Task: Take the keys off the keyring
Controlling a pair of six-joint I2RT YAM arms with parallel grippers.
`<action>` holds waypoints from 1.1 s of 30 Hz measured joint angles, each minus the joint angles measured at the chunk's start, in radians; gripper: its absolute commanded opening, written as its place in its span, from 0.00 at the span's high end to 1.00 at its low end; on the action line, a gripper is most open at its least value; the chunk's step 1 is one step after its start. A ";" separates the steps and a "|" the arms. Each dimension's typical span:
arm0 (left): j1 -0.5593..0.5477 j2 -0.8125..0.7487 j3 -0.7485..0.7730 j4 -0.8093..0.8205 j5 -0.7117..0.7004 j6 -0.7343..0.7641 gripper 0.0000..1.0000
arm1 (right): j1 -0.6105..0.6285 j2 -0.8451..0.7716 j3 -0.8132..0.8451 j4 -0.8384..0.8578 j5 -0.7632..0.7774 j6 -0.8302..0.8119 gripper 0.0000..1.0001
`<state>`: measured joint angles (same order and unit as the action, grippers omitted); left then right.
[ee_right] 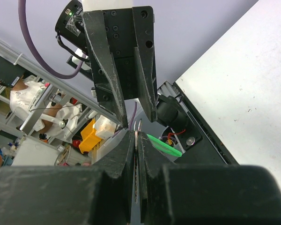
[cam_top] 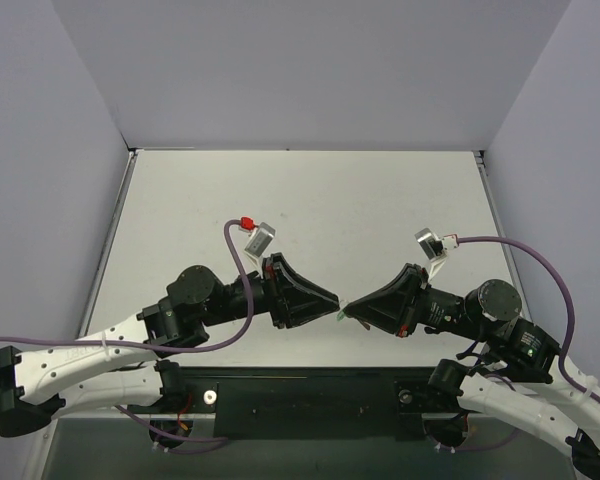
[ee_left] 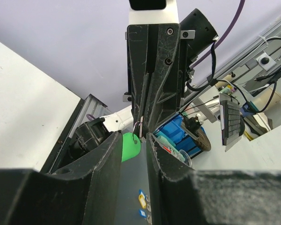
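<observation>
I see the key [ee_right: 138,126] only as a thin silver sliver, edge-on, clamped between the closed fingers of the right gripper [ee_right: 137,133]. The green keyring [ee_left: 130,146] tag hangs just beside those tips. My left gripper [ee_left: 134,137] meets them tip to tip with its jaws apart, gripping nothing I can make out. All this is in the air over the middle of the table's [cam_top: 310,200] near edge.
</observation>
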<state>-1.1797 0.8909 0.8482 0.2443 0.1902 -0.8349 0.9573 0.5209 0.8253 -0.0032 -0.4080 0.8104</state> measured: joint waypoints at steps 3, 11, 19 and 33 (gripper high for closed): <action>-0.005 0.011 0.000 0.000 0.004 0.000 0.66 | 0.000 0.000 0.000 0.000 0.000 0.000 1.00; -0.012 0.026 0.000 0.007 0.005 0.000 0.69 | 0.000 0.001 -0.001 0.000 0.000 0.000 1.00; -0.012 0.026 0.000 0.007 0.005 0.000 0.69 | 0.000 0.001 -0.001 0.000 0.000 0.003 1.00; -0.012 0.027 0.002 0.010 0.007 0.001 1.00 | 0.000 0.001 -0.015 0.000 0.000 0.003 1.00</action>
<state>-1.1919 0.9180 0.8497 0.2543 0.1974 -0.8341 0.9573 0.5217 0.8101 -0.0029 -0.4084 0.8131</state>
